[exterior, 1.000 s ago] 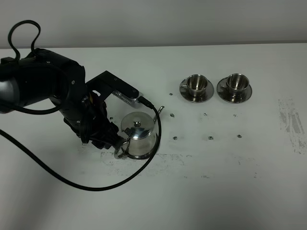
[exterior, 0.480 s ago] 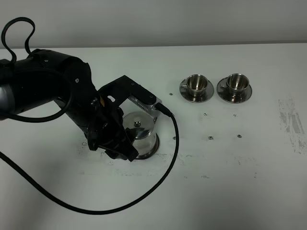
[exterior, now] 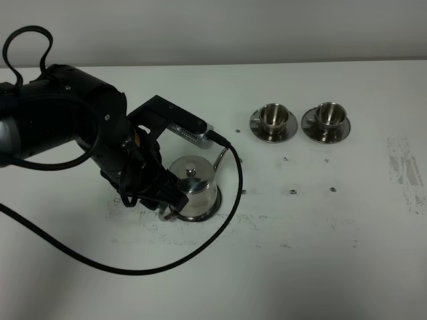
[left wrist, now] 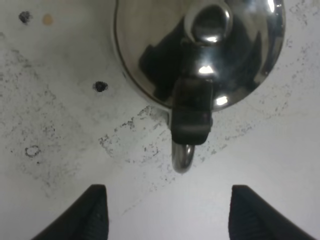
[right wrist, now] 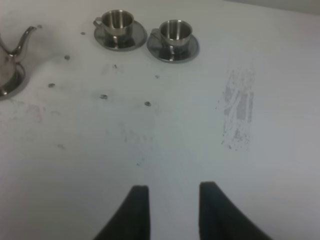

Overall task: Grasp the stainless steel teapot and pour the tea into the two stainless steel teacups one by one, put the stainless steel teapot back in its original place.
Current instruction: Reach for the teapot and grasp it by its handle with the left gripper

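Left wrist view shows the left gripper (left wrist: 165,212) spread, so centre it on the stainless steel teapot (left wrist: 200,50) handle (left wrist: 189,125) before closing.

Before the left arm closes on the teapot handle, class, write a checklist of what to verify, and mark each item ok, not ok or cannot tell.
1. Left gripper open, with nothing between the fingers: ok.
2. Teapot handle lined up with the gap between the fingers: ok, though not yet between them.
3. Teapot upright on its saucer, lid on: ok.
4. Both teacups upright on their saucers: ok.
5. Teacups empty: cannot tell.
6. Right gripper away from the teapot: ok.
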Robot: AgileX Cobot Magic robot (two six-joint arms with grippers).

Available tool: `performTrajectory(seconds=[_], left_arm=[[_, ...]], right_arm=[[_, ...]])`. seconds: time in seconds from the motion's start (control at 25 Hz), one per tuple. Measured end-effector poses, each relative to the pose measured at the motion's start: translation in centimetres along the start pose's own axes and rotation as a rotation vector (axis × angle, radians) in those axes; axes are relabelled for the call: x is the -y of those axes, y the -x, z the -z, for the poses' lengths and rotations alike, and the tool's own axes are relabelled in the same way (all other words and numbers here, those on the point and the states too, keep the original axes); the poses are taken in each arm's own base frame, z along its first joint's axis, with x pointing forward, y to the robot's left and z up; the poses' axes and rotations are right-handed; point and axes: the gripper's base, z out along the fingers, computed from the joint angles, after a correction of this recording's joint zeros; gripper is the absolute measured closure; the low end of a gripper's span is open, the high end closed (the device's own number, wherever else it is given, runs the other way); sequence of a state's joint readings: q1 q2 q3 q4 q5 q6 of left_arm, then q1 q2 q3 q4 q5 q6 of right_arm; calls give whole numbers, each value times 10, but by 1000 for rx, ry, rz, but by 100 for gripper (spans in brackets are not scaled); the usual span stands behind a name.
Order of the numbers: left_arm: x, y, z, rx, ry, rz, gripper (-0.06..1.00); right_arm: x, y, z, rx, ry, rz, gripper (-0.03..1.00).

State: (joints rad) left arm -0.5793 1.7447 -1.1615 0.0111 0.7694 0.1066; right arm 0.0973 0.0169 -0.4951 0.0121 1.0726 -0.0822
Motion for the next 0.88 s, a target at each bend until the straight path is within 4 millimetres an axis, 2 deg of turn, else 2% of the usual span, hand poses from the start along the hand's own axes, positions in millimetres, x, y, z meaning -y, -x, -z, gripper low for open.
performTrajectory(seconds=[0.4,0.88], left_arm=[[0,0,-20,-62,-8,3,44],[1,17,-32,-121,-15,-5,44]], right_arm=[[0,0,0,0,0,0,74],[0,0,0,0,0,0,74]])
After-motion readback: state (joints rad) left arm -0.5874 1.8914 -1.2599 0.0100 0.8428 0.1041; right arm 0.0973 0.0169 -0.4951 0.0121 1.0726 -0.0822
